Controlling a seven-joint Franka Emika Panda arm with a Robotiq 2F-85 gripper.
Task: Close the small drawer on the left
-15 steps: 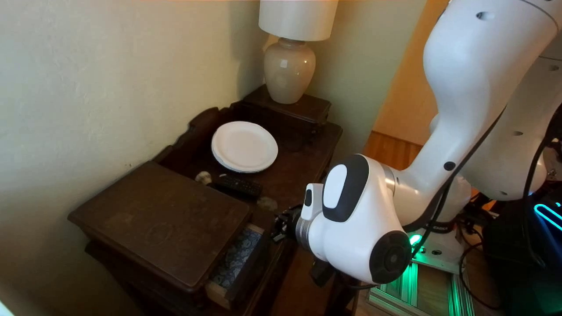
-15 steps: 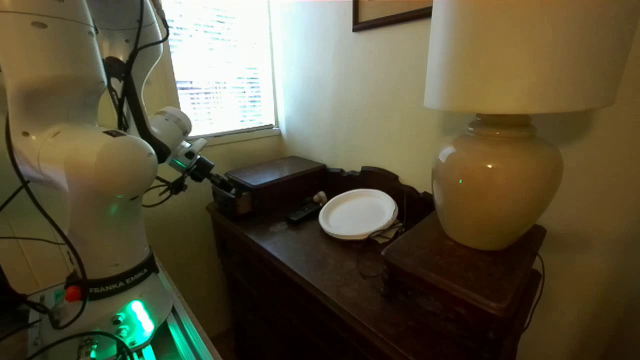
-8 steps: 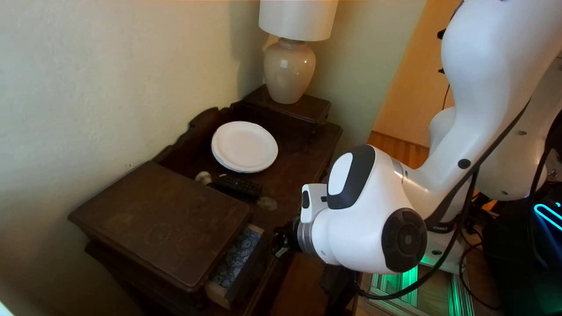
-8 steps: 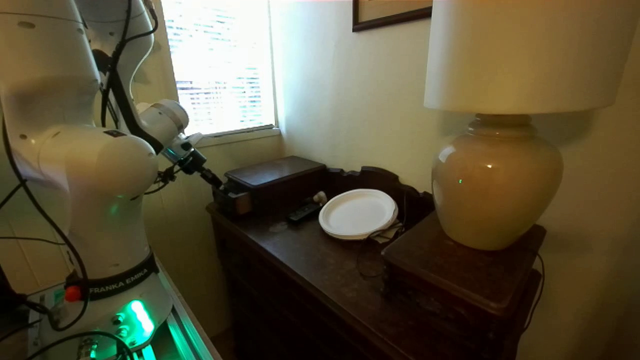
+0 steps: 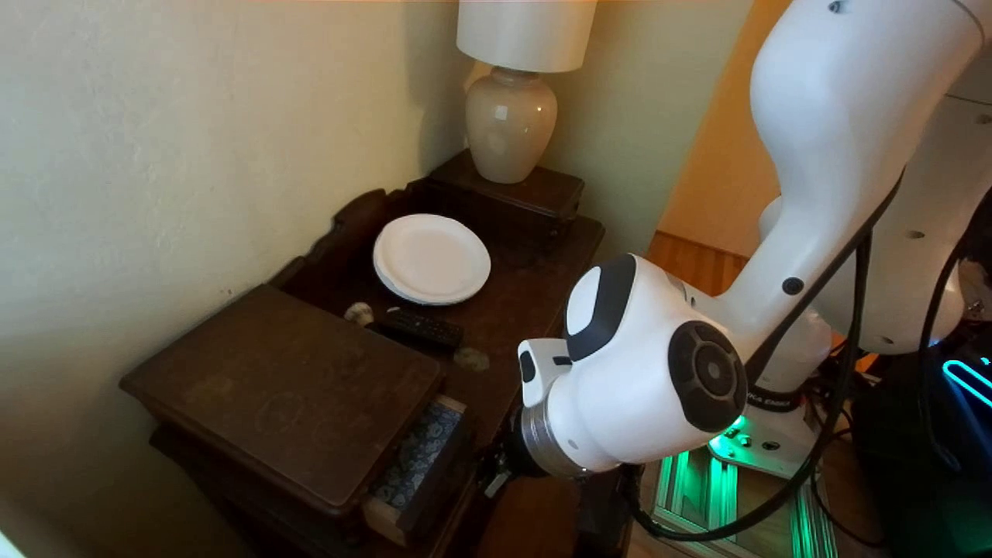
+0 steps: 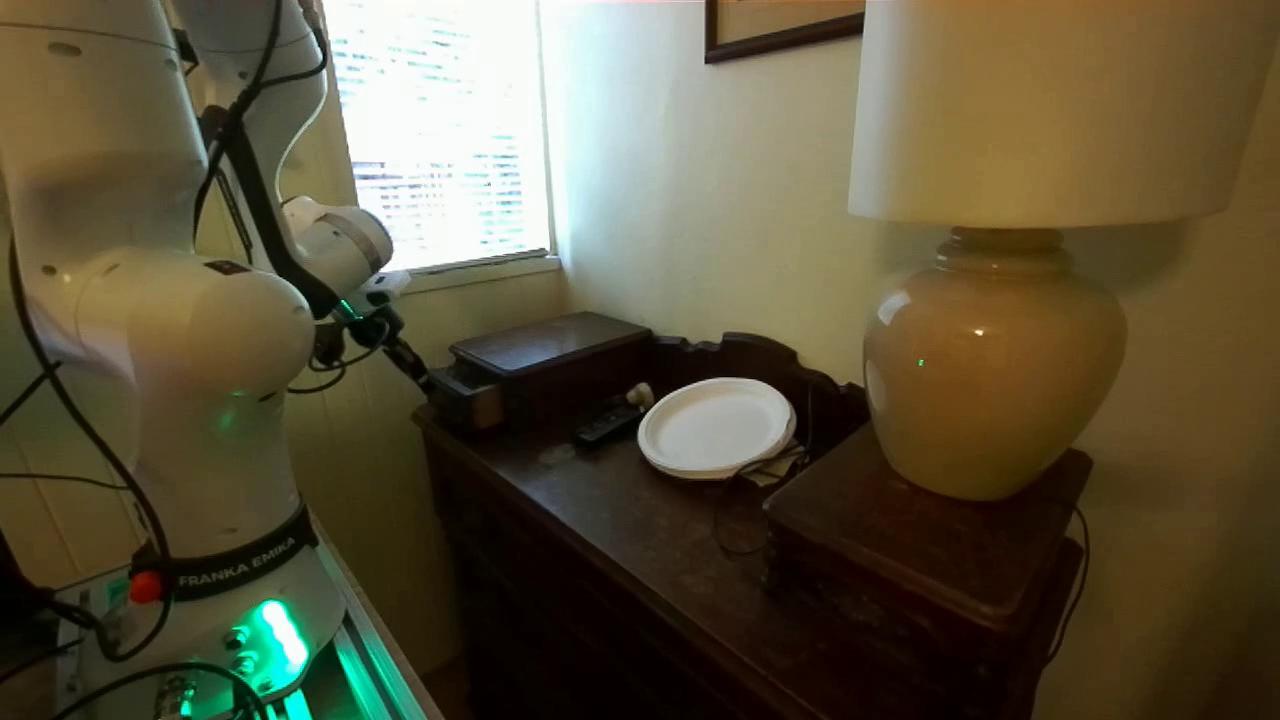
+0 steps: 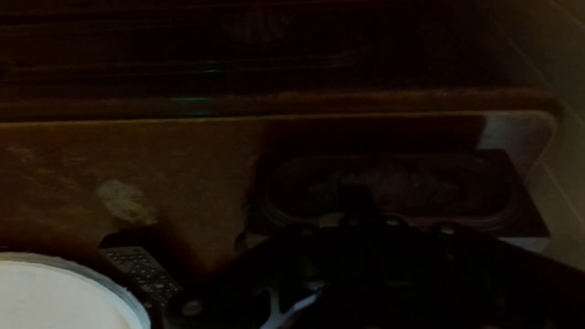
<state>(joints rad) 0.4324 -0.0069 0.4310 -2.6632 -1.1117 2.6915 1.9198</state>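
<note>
The small drawer [image 5: 418,465] is jutting partway out from beneath a flat dark top panel [image 5: 287,395] at one end of the worktop [image 6: 640,540], in both exterior views. In an exterior view its blue-grey patterned lining [image 5: 425,453] is showing; in the wrist view, which is very dark, the drawer front [image 7: 411,187] is facing the camera and revealing an oval moulding that I cannot make out in either exterior view.

The gripper [image 6: 425,383] is hanging just beside that front. Its fingers [image 7: 358,201] are pressing together into a single dark tip in the wrist view; whether they are touching the wood, I cannot tell.

Farther along, a remote control [image 6: 607,424] and a stack of white plates [image 6: 717,427] are lying near each other, appearing in all three views. At the opposite end, a lamp [image 6: 995,380] is standing upright on a low wooden box [image 6: 930,530], again in both exterior views. A bright window [image 6: 440,130] and part of a picture frame [image 6: 785,41] are coming into an exterior view; strips of wooden floor [image 5: 690,252] are showing in an exterior view beyond the white arm [image 5: 635,372].
</note>
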